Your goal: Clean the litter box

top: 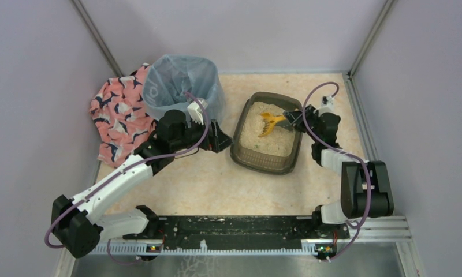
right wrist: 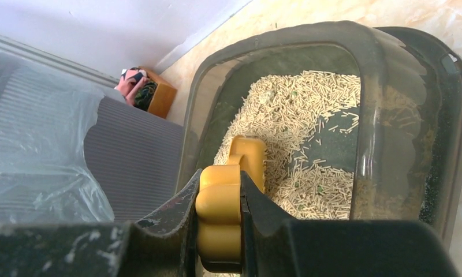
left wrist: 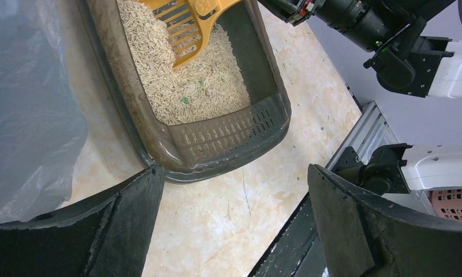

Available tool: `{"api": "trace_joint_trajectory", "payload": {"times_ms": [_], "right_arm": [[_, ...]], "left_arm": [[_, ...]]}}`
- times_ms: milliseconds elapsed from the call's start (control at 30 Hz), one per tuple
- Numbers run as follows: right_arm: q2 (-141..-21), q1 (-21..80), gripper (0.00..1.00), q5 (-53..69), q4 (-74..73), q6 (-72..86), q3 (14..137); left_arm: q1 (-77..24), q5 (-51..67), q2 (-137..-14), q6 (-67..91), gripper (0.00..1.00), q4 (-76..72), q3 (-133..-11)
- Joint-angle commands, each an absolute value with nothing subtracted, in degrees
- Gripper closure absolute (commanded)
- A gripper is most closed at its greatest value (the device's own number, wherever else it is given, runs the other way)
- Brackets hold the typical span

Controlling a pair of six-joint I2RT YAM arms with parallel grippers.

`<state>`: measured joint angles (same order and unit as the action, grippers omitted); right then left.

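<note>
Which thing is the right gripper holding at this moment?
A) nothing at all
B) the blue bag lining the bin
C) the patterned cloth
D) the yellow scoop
D: the right gripper is clamped on the handle of the yellow scoop, whose head lies in the litter box.

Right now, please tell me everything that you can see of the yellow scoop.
The scoop is yellow-orange and looks like plastic, with a slotted blade and a thick rounded handle. The right claw is shut on the handle. The scoop is tilted, blade downward, and dips into the beige litter in the far half of the litter box. I see nothing else touching it.
</note>
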<state>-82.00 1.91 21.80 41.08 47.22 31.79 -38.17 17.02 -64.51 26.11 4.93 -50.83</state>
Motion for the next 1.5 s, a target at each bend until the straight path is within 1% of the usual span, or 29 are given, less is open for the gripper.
{"api": "trace_joint_trajectory", "payload": {"times_ms": [0,267,500,600,833,1000,1067,1167,1300,1400,1467], "right_arm": [[-76.5,0.5,1.0,29.5,43.1,50.8,32.7],[-70.9,-7.6,1.0,34.1,41.3,52.0,31.0],[-71.8,-13.0,1.0,39.5,48.7,57.2,27.1],[-73.5,-15.2,1.0,42.0,54.8,61.9,25.7],[-79.4,-19.9,1.0,46.1,76.0,76.1,22.6],[-85.7,-17.7,1.0,45.9,88.5,82.5,20.8],[-87.2,-19.5,1.0,46.8,91.9,83.9,19.5],[-88.3,-22.6,1.0,46.5,93.4,84.9,18.7],[-88.0,-17.4,1.0,45.7,87.6,80.1,19.9],[-86.8,-21.6,1.0,44.8,85.0,79.2,19.1],[-87.2,-21.3,1.0,44.0,83.9,78.9,19.3]], "left_arm": [[-38.4,17.7,-64.8,26.6,0.01,3.2,-51.4],[-38.5,18.4,-65.7,26.7,0.01,2.4,-51.6],[-38.5,19.0,-66.4,27.0,0.01,2.1,-52.2],[-38.5,19.0,-66.6,27.1,0.01,2.2,-52.6],[-38.7,19.4,-66.7,27.6,0.01,1.9,-53.0],[-38.7,20.5,-67.7,28.7,0.01,0.4,-52.4],[-38.8,20.6,-68.0,28.8,0.01,0.4,-52.7],[-38.8,20.0,-67.5,28.4,0.01,0.8,-53.2],[-38.8,18.6,-67.4,27.8,0.01,0.4,-53.1],[-38.8,19.3,-68.4,27.8,0.01,0.6,-54.0],[-38.8,19.8,-68.1,28.3,0.01,0.5,-53.8]]}}
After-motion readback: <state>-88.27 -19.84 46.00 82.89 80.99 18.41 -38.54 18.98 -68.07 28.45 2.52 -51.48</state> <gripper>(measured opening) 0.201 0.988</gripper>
